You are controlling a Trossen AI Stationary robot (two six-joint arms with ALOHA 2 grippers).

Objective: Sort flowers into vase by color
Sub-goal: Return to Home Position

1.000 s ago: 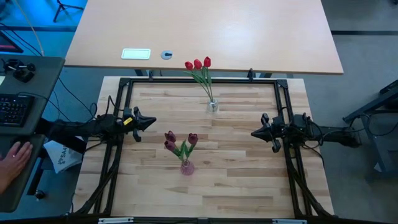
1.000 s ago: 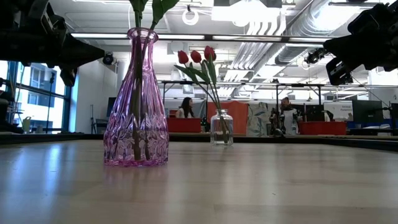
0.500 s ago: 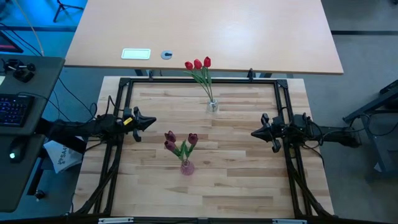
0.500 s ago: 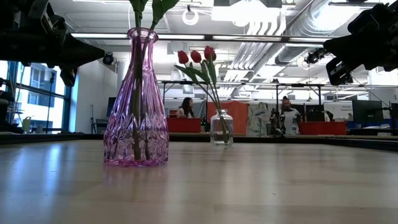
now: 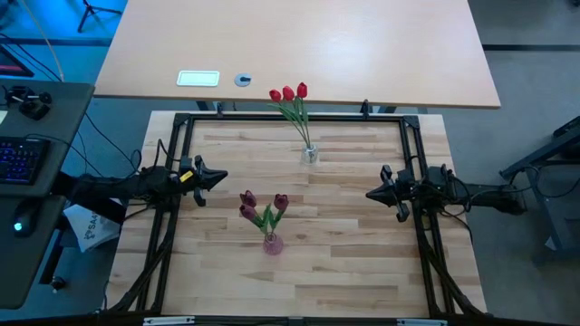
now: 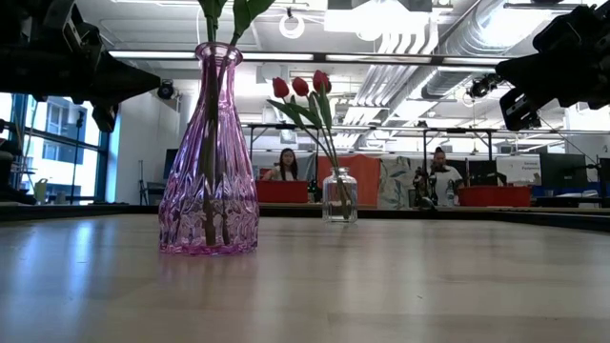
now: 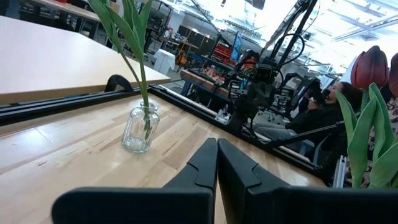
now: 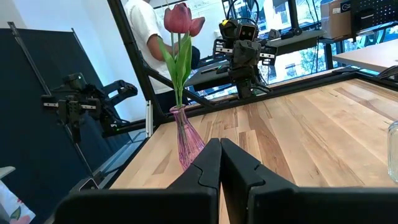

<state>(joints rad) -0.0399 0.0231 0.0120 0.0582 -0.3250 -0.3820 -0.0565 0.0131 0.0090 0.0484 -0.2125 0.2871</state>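
Three bright red tulips (image 5: 288, 93) stand by their stems in a small clear glass vase (image 5: 310, 154) near the table's far edge; low view shows them too (image 6: 301, 86). Three dark maroon tulips (image 5: 258, 205) stand in a pink glass vase (image 5: 272, 243) nearer the near edge, large in the low view (image 6: 209, 152). My left gripper (image 5: 222, 177) hovers shut at the table's left side, my right gripper (image 5: 370, 193) shut at the right side, both well away from the vases. In the wrist views the fingers are closed together (image 7: 217, 163) (image 8: 220, 163).
A black metal frame (image 5: 181, 122) borders the wooden table. A second, larger table (image 5: 299, 45) lies beyond the far edge with a white card and a small disc on it. A desk with a keyboard (image 5: 20, 158) sits to the left. People show in the room behind.
Both arms and both vases stay still. A person's hand at the desk on the left has drawn out of view.
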